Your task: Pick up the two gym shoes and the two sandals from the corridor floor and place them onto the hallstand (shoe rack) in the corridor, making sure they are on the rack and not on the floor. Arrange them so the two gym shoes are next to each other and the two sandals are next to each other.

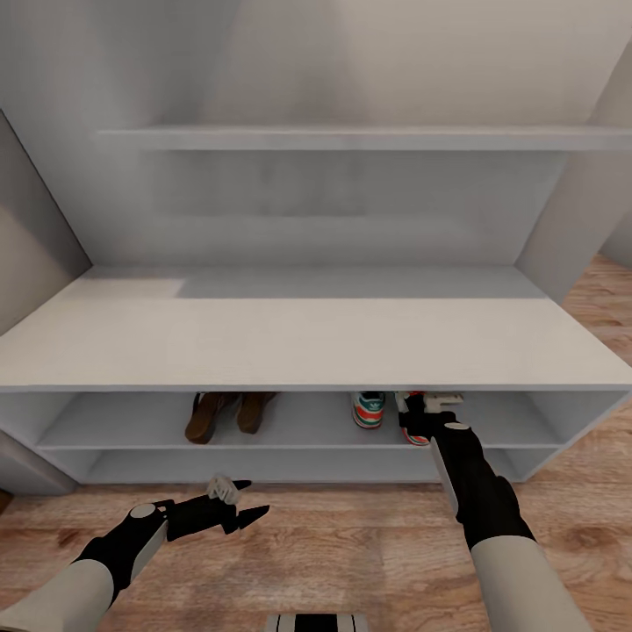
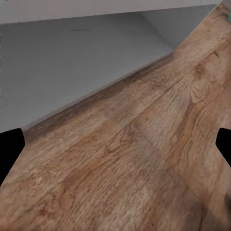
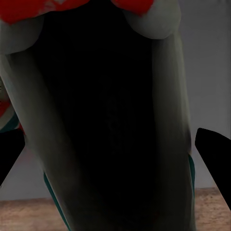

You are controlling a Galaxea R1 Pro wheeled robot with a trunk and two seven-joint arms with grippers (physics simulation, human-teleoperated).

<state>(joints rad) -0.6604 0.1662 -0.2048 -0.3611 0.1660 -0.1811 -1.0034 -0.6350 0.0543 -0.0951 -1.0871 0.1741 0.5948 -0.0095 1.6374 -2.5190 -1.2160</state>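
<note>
Two sandals (image 1: pixel 221 414) already sit side by side on the upper shelf of the rack (image 1: pixel 307 342), toward its left half, dark brown and toes pointing inward. Further right on the same shelf stands one sneaker (image 1: pixel 369 409), heel out, showing its teal-and-orange lining. Just beside it is the second sneaker (image 1: pixel 420 420), partly hidden behind the right gripper (image 1: pixel 427 419), which has reached in at the shelf's front edge. From the right wrist view that shoe (image 3: pixel 110 120) fills nearly everything: a dark sole or opening framed by a white upper, red-orange patches at one end, a sliver of teal along the edge. The gripper's black fingertips (image 3: pixel 211 154) show wide apart at either side of the shoe; whether they actually press on it I cannot tell.

The left gripper (image 1: pixel 241 509) hovers over the floor (image 1: pixel 351 544) in front of the rack, well clear of the shelves, fingers spread and empty. Its wrist view looks down on wood planks (image 2: pixel 144 159) and the rack's white base (image 2: pixel 72 67).

No brand mark or lettering can be read on any shoe; everything is too blurred or too small.
</note>
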